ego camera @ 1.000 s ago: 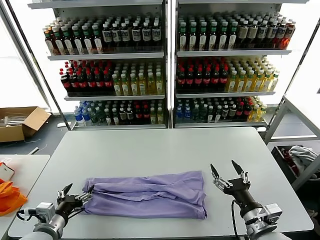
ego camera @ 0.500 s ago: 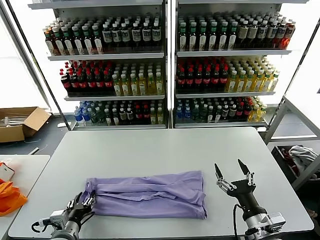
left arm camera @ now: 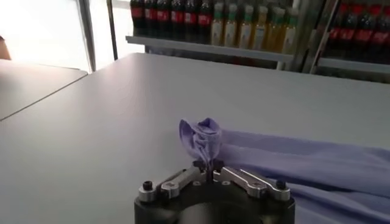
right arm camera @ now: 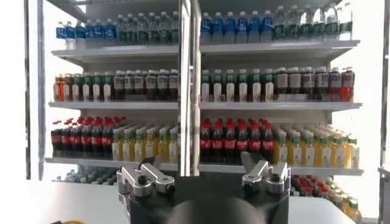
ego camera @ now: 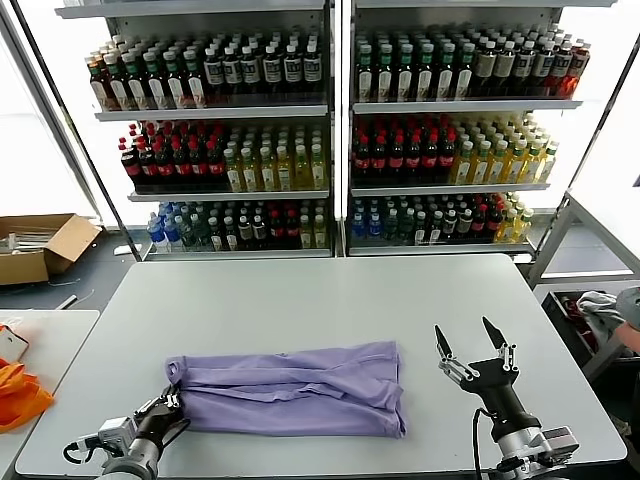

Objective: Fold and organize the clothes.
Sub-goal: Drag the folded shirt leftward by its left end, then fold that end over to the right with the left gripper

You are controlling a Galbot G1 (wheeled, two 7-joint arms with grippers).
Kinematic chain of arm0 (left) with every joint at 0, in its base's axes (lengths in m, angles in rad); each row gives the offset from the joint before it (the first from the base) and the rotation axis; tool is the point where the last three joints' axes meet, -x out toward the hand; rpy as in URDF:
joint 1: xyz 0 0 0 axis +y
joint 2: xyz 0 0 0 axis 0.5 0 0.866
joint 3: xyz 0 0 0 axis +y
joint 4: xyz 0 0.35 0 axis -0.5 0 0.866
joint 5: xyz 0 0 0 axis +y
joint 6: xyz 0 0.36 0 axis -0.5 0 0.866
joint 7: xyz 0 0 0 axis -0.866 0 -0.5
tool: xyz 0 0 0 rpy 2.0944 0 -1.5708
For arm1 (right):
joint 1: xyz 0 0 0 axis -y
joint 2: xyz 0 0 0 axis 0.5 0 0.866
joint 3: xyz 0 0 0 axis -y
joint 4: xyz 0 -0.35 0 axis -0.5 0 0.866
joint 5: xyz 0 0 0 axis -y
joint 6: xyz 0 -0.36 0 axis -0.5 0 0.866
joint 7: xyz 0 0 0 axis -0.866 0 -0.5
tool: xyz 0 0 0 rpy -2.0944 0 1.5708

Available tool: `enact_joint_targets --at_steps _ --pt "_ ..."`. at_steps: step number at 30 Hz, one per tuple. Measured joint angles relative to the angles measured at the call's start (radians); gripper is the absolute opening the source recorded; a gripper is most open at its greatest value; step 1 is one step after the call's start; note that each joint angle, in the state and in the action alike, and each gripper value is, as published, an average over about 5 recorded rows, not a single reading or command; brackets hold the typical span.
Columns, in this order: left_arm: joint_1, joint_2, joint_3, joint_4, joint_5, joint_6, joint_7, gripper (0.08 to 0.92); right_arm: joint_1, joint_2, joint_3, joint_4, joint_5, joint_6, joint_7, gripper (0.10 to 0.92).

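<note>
A lavender T-shirt [ego camera: 290, 390] lies folded into a long band on the grey table [ego camera: 330, 300], near the front edge. My left gripper [ego camera: 168, 405] is shut on the shirt's left end, which bunches up between its jaws in the left wrist view [left arm camera: 206, 137]. My right gripper [ego camera: 470, 345] is open and empty, raised above the table to the right of the shirt, fingertips pointing forward. In the right wrist view its gripper [right arm camera: 204, 167] faces the drinks shelves and holds nothing.
Shelves of bottles [ego camera: 330, 130] stand behind the table. Orange fabric [ego camera: 18, 390] lies on a side table at the left, and a cardboard box [ego camera: 40, 245] sits on the floor. A white-grey bundle [ego camera: 600, 305] lies in a bin at the right.
My left gripper closed on the shirt's left end and dropped lower toward the front edge. The shirt's right end shifted a little left. My right gripper drew back and rose slightly.
</note>
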Motion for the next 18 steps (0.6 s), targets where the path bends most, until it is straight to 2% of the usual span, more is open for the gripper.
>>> enact_joint_targets --at_steps 12,18 --pt "-0.001 0.207 -0.306 0.116 -0.143 0.007 0.107 0.096 -0.010 0.001 -0.006 0.008 0.007 0.016 -0.007 0.823" --pt "0.003 0.254 -0.384 0.084 -0.226 0.012 0.116 0.096 -0.027 0.006 -0.002 0.027 0.008 0.022 -0.011 0.823"
